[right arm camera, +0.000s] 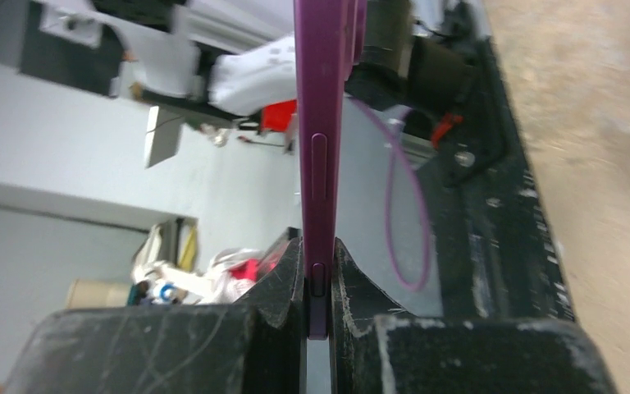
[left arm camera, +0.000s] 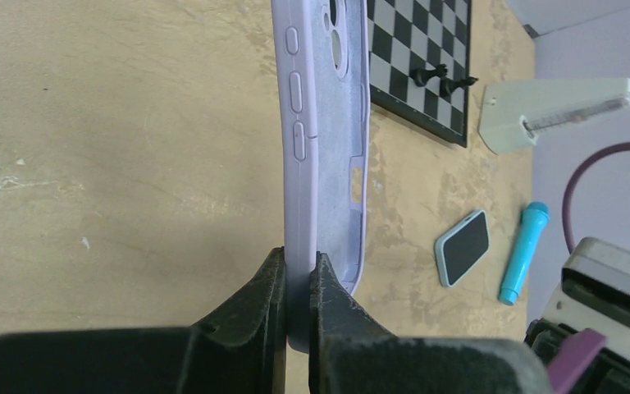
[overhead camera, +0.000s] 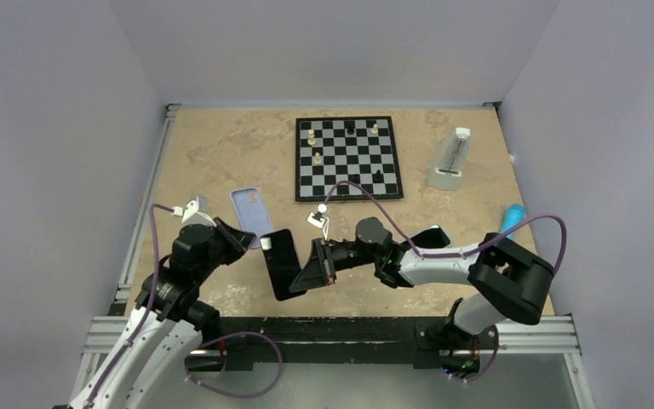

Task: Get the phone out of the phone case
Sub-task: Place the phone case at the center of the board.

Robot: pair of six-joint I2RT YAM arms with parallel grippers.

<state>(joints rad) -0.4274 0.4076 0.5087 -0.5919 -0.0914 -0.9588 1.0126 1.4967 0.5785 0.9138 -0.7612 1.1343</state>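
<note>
The lilac phone case [overhead camera: 250,213] is held off the table, empty, its inside facing up in the left wrist view [left arm camera: 328,148]. My left gripper [overhead camera: 240,235] is shut on the case's near side wall [left arm camera: 298,283]. The phone [overhead camera: 283,262], black-faced with a purple edge, is out of the case and held off the table near the front edge. My right gripper [overhead camera: 320,262] is shut on the phone's edge; in the right wrist view [right arm camera: 318,283] the purple edge [right arm camera: 321,148] runs up between the jaws.
A chessboard [overhead camera: 347,158] with several pieces lies at the back centre. A white metronome [overhead camera: 452,160] stands back right. A second small phone [overhead camera: 433,236] and a teal toy microphone lie at the right. A small white plug is on the end of my right arm's purple cable.
</note>
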